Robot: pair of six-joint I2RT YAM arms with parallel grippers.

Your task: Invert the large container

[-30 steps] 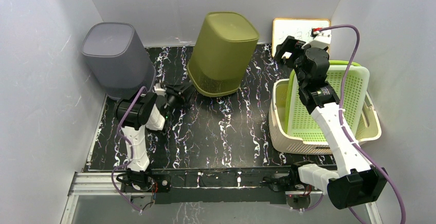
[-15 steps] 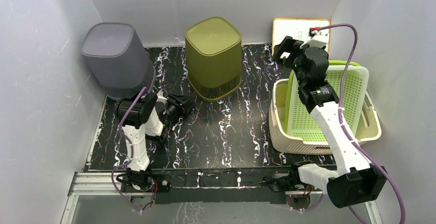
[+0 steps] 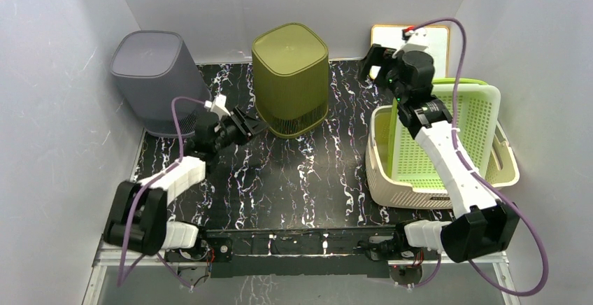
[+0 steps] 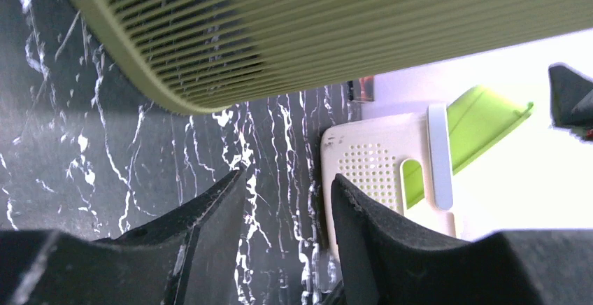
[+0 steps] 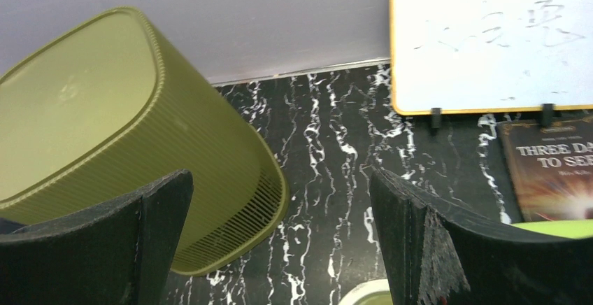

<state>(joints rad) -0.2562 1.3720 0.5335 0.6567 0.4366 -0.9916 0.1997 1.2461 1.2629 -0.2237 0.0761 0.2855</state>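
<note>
The large olive-green ribbed container point(image 3: 290, 77) stands upside down at the back middle of the black marbled table, its flat bottom facing up. It also shows in the left wrist view point(image 4: 294, 32) and in the right wrist view point(image 5: 119, 137). My left gripper point(image 3: 246, 123) is open and empty, just left of the container's lower rim and apart from it. My right gripper point(image 3: 374, 64) is open and empty, held above the table to the container's right.
A grey container point(image 3: 157, 77) stands upside down at the back left. A cream basket point(image 3: 381, 179) with a green perforated basket point(image 3: 454, 130) tilted in it sits at the right. A whiteboard point(image 3: 391, 39) leans and a book point(image 5: 552, 179) lies flat at the back right.
The olive container went from tilted to standing flat, upside down. My left elbow has moved toward the front left. My right gripper has moved a little left and back.
</note>
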